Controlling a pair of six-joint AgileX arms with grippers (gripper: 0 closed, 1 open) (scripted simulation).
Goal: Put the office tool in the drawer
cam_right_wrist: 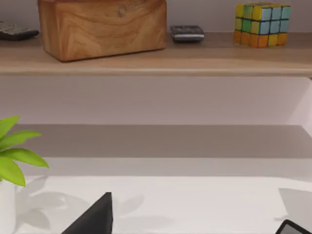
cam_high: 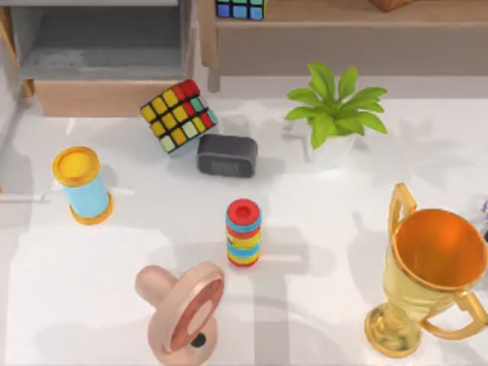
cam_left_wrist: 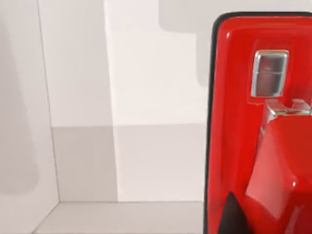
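Glossy red elongated stapler (cam_left_wrist: 258, 131) looms close before left wrist camera, against pale grey surfaces; whether left gripper clasps it, cannot tell. Tan-fronted grey-walled drawer (cam_high: 107, 97) open, far left. Judgement: stapler rigid, light, slick; pinch across narrow middle.

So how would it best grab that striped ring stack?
Probably around the middle rings of the striped ring stack, coming straight down from above with a finger on either side: it stands upright, round and narrow, with bare table all around.
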